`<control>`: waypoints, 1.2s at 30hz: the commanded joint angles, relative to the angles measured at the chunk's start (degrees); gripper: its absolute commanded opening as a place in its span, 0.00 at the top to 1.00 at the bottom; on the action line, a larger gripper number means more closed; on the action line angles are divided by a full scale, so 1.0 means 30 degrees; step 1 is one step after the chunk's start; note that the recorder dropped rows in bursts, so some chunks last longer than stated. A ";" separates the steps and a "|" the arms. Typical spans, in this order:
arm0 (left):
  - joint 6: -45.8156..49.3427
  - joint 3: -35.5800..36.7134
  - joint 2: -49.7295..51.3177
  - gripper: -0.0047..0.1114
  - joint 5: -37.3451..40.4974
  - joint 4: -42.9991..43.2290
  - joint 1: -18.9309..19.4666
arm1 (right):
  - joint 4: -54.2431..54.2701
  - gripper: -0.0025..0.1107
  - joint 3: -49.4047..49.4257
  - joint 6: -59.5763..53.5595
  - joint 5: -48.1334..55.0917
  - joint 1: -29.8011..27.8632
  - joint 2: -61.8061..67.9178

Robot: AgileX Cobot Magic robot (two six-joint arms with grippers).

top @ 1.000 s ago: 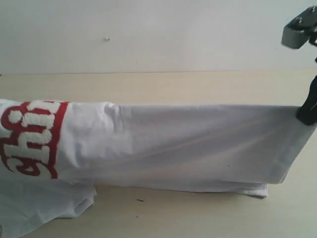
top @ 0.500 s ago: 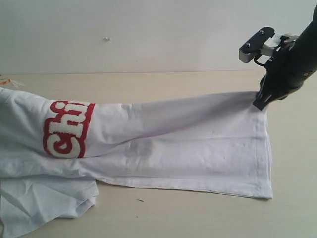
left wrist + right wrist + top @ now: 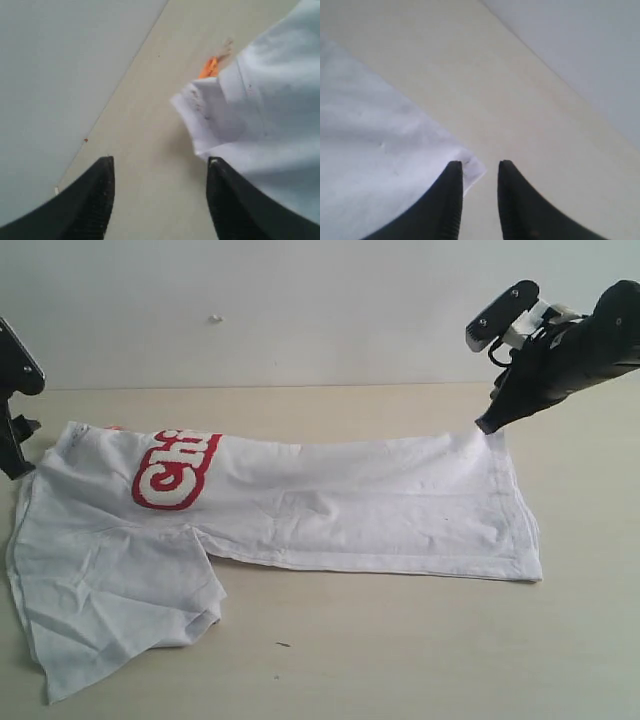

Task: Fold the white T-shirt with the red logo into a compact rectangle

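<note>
Pale desk [image 3: 400,660], plain white wall [image 3: 300,310] behind; white T-shirt [image 3: 380,510] lies spread; left gripper [image 3: 159,162] at nine o'clock, right gripper [image 3: 480,165] at two, both released.

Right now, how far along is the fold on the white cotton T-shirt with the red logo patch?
Done: the white cotton T-shirt lies on the beige table, apparently folded once lengthwise, with the red logo patch cut off at the fold. In hand: nothing; left gripper and right gripper are open at opposite ends. Left: the splayed sleeve side and the crosswise folds.
</note>
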 commanded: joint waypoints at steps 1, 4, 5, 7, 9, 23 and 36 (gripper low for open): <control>-0.0202 0.0002 0.0104 0.52 -0.0945 -0.0169 0.0037 | -0.0095 0.73 -0.0163 0.0979 -0.2464 0.0040 -0.0034; -0.1995 0.0002 -0.0058 0.67 -0.0945 -0.0169 -0.0042 | -0.0095 0.73 -0.0307 0.1888 -0.2368 0.0040 -0.0064; -0.3317 0.0002 -0.0133 0.75 -0.0945 -0.0169 -0.0203 | -0.0095 0.74 -0.0458 0.2264 -0.1918 0.0040 0.0020; -0.6198 0.0002 -0.0261 0.93 -0.0905 -0.0169 -0.0545 | -0.0095 0.78 -0.0817 0.2792 -0.0803 0.0040 0.0132; -0.9221 0.0002 -0.0370 0.96 -0.0691 -0.0093 -0.1146 | -0.0095 0.89 -0.1347 0.3276 0.0808 0.0040 0.0412; -0.8742 -0.6083 0.2431 0.96 1.1179 -0.5033 -0.4129 | 0.3278 0.98 -0.4520 0.3798 0.7130 0.0040 0.3382; 0.0129 -0.9815 0.6119 0.96 1.5940 -1.7933 -0.3584 | 0.4615 0.98 -0.4592 0.2020 0.6935 0.0040 0.3382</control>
